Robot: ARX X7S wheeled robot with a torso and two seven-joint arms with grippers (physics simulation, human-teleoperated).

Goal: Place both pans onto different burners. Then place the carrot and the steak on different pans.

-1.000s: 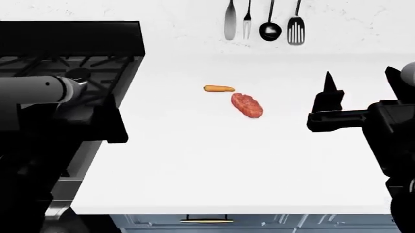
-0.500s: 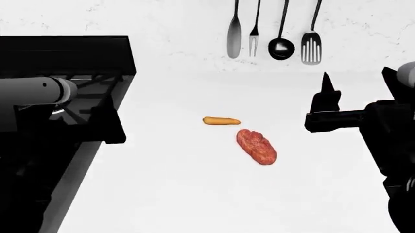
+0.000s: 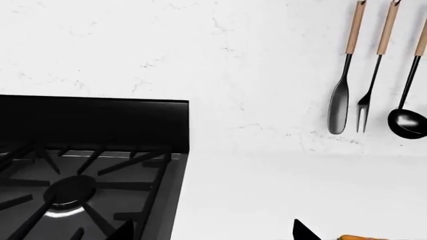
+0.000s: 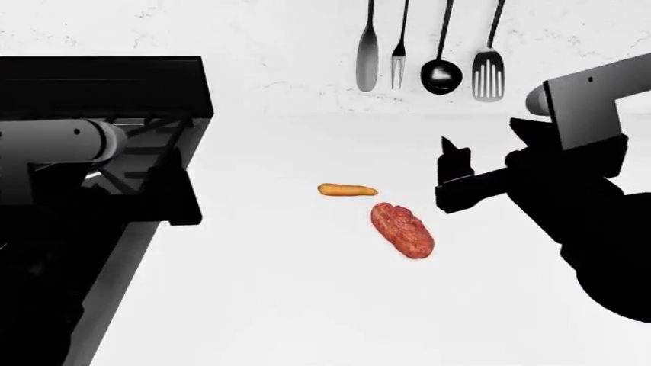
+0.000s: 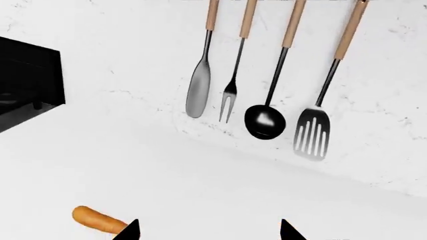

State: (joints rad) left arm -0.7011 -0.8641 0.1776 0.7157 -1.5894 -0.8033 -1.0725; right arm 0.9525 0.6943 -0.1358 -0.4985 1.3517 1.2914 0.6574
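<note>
The small orange carrot (image 4: pixel 347 190) lies on the white counter, with the red marbled steak (image 4: pixel 402 229) just in front of it to the right. My right gripper (image 4: pixel 453 177) hangs open to the right of both, touching neither. In the right wrist view the carrot (image 5: pixel 97 219) lies beside one fingertip (image 5: pixel 130 231) of the right gripper (image 5: pixel 209 232). My left gripper (image 3: pixel 212 234) is open and empty over the stove's right edge, near a burner (image 3: pixel 70 192). Neither of the pans is in view.
The black stove (image 4: pixel 102 84) with its raised back panel fills the left side. A spoon (image 4: pixel 367 65), fork (image 4: pixel 399 69), ladle (image 4: pixel 441 76) and slotted turner (image 4: pixel 487 84) hang on the back wall. White counter (image 4: pixel 285 290) spreads in front of the food.
My right arm has swung left towards the carrot and steak. The head view moved forward earlier and now holds still. The left arm barely moved.
</note>
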